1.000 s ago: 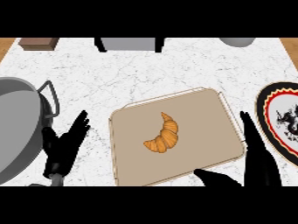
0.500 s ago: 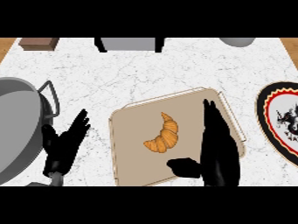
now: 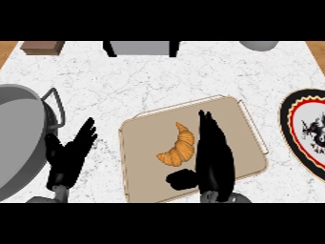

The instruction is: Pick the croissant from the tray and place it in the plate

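1. Croissant (image 3: 178,147) lies flat on the tray (image 3: 246,119), left of the tray's middle; a golden-brown crescent with ridged segments, tips pointing far and near-left.
2. Tray is a tan, rounded-corner slab, slightly rotated on the white marbled worktop (image 3: 172,76); it looks matte and shallow.
3. Right hand (image 3: 213,159) is over the tray, just right of the croissant, fingers straight and pointing far, thumb out to the left near the croissant's near end. It holds nothing; contact cannot be told. Judgement: placed alongside so the fingers and thumb can close across the crescent.
4. Left hand (image 3: 67,157) rests open, fingers up, near the left, between tray and grey pan (image 3: 10,138).
5. Plate (image 3: 318,131) sits at the right edge, well apart from the croissant; glossy, red-and-black rim, dark emblem on white.
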You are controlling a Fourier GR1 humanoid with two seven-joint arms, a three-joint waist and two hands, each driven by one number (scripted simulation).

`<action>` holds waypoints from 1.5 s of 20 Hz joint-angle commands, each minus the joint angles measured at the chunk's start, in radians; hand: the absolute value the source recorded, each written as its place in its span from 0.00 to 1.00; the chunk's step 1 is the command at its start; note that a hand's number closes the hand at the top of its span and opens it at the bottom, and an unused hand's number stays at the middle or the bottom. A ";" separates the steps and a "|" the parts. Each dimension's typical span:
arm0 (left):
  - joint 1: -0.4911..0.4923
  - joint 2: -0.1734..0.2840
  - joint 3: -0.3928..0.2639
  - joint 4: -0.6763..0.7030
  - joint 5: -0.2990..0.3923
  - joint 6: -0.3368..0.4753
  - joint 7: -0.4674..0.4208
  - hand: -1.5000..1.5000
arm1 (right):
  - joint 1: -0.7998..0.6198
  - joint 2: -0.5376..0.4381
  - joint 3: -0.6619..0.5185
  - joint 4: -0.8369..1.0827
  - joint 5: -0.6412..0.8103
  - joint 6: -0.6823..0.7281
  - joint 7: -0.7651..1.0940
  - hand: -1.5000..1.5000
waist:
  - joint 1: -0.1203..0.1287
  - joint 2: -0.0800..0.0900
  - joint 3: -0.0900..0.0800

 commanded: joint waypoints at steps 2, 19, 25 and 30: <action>-0.009 -0.008 0.020 0.013 -0.003 -0.012 -0.008 0.50 | -0.072 0.009 0.052 0.134 -0.037 -0.160 0.145 0.00 | 0.001 0.001 0.000; 0.040 -0.054 -0.005 -0.001 -0.057 -0.016 -0.014 0.50 | -0.108 0.009 0.004 0.336 -0.090 -0.154 0.094 0.00 | -0.003 0.000 0.000; 0.003 -0.025 0.048 -0.027 -0.038 -0.032 0.045 0.50 | -0.176 0.009 0.041 0.445 -0.184 -0.086 0.087 1.00 | 0.001 0.000 0.000; 0.035 -0.052 0.057 -0.011 -0.058 -0.045 -0.011 0.50 | -0.238 0.009 0.053 0.572 -0.176 -0.142 0.004 1.00 | 0.001 0.001 0.000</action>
